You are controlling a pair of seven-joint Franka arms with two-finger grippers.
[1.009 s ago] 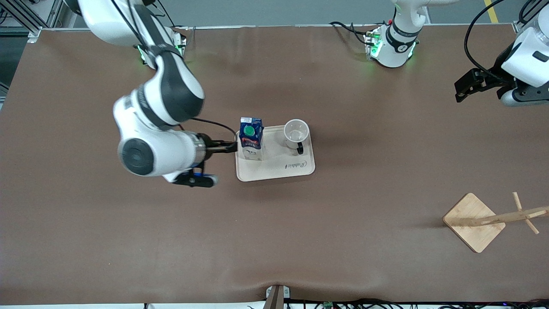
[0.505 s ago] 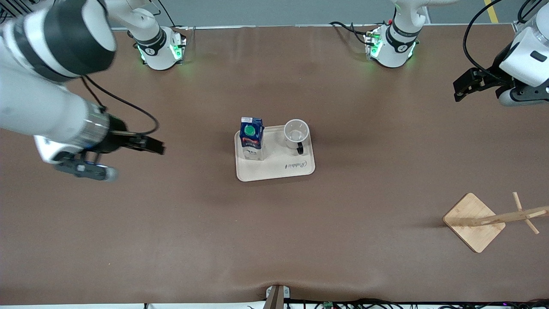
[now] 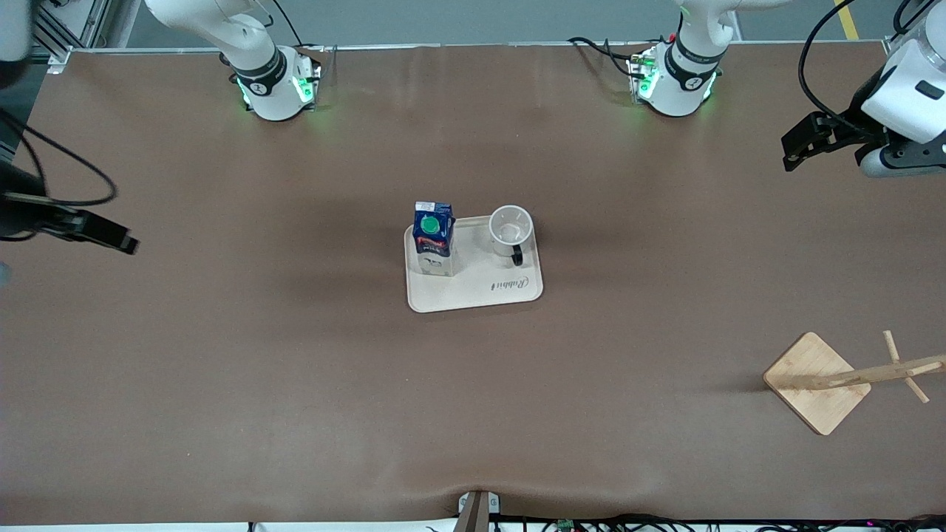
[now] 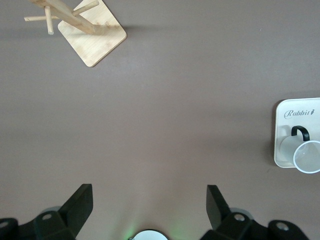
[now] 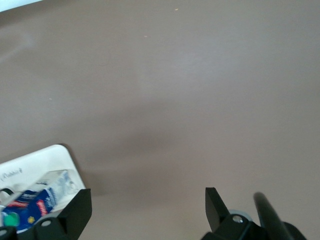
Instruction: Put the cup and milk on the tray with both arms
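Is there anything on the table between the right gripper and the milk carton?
Nothing. In the front view, only bare brown table lies between the open right gripper and the milk carton standing on the tray.

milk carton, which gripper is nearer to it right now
Right. The right gripper is open over bare table toward its end from the milk carton; the left gripper, open, is farther off.

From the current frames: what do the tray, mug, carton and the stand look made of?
Tray: matte beige, printed lettering; probably plastic or bamboo-fibre, can't tell which.
Mug: glossy white with a black handle; looks like glazed ceramic.
Carton: printed coated paperboard with a folded gable top and a green cap, likely plastic.
Stand: pale wood or bamboo with visible grain, unpainted.
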